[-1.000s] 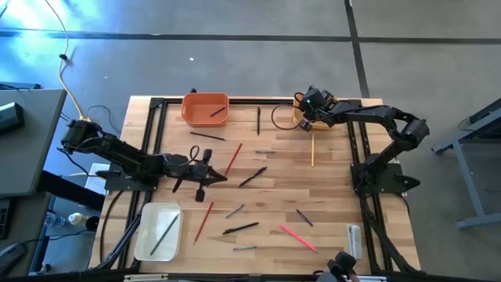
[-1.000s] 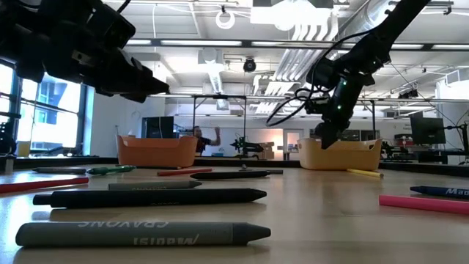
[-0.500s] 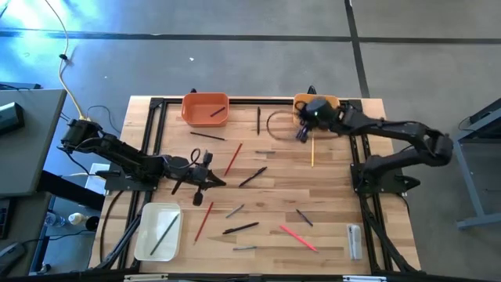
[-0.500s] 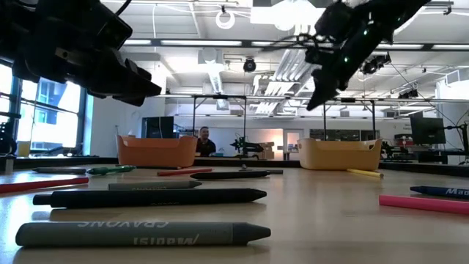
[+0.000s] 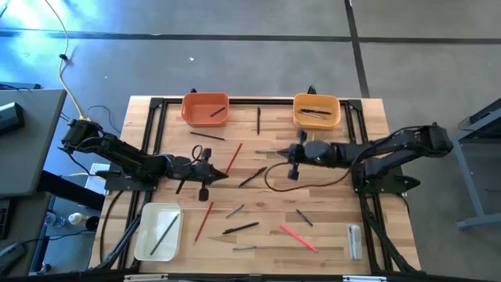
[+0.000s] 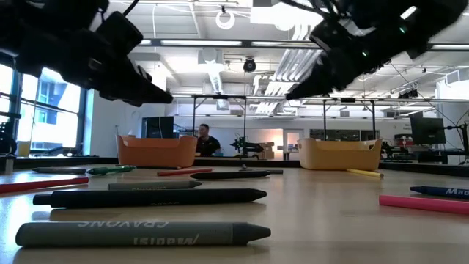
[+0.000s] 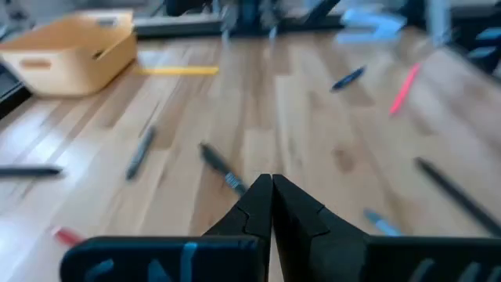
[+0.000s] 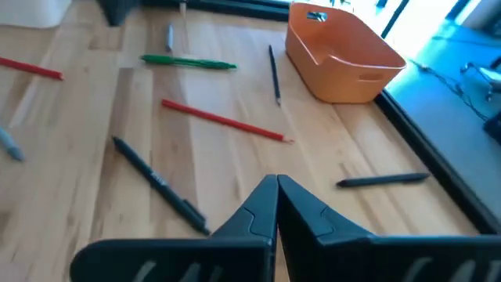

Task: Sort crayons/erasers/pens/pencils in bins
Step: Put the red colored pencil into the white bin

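My left gripper hovers shut over the table's left middle, with nothing in it; its fingertips meet. My right gripper hangs shut and empty over the middle, pointing left, fingertips together. The orange bin stands at the far edge with one dark stick in it. The yellow-orange bin, also at the far edge, holds a dark pen. Near left stands the white bin, with one stick inside. Black pens and red pencils lie flat on the wood.
A green pen and a yellow pencil lie on the table. Grey crayons, a pink crayon and a clear block lie toward the near edge. A black frame rail runs along the far edge.
My right gripper has swung away from the yellow-orange bin at the far edge toward the table's middle and near side. It has tipped up from pointing steeply down to nearly level. The bin, uncovered, shows a dark pen inside.
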